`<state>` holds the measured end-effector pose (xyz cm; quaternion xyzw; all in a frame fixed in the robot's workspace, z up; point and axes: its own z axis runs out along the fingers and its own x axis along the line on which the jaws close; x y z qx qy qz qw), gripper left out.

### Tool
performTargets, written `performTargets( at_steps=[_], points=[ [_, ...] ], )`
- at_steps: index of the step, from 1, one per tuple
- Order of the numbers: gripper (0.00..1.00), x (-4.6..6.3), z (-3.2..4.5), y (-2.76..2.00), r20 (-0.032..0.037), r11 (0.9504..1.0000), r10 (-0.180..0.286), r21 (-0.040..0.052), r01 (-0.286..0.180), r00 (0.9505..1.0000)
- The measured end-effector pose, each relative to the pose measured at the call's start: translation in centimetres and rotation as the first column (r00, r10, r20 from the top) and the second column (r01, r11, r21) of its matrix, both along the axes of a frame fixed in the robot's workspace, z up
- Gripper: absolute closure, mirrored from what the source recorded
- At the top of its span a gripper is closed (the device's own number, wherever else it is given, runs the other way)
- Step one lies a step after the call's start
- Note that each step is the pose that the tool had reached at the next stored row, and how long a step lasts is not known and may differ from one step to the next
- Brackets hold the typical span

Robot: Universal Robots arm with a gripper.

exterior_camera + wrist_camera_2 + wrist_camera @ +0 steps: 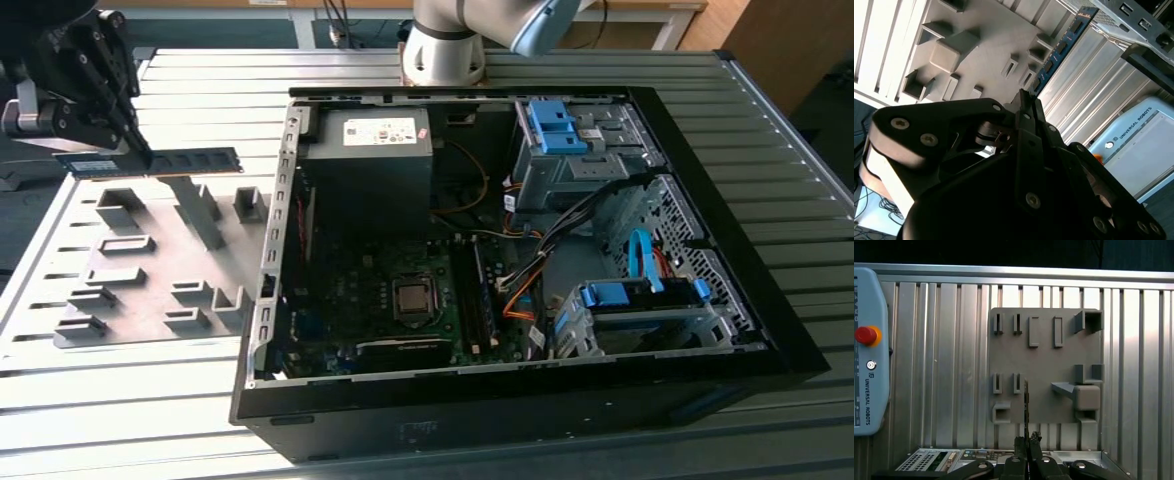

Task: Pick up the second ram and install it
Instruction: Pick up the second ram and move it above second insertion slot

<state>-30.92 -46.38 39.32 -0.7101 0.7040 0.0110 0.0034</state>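
My gripper [134, 148] hangs at the exterior view's far left, above the grey holder plate [134, 265]. It is shut on the second ram [194, 159], a long dark strip held level and clear of the plate. In the second wrist view the ram [1059, 47] sticks out past the closed fingertips [1026, 105]. The first wrist view shows the ram [1026, 405] edge-on as a thin dark line rising from the gripper [1027, 440]. The memory slots [474, 295] lie on the motherboard inside the open case, well to the exterior view's right of the gripper.
The open black computer case [747, 330] lies on the slatted metal table [120, 400], with a power supply [374, 140], cables and blue drive bays [627, 300] inside. The arm's base [447, 45] stands behind it. A teach pendant [869, 355] lies beside the holder plate [1044, 365].
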Motion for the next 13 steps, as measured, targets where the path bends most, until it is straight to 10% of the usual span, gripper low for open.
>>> performTargets(
  at_steps=[13],
  points=[
    [0.86, 0.58, 0.0, 0.0, 0.0, 1.0, 0.0, 0.0, 0.0, 1.0]
  ],
)
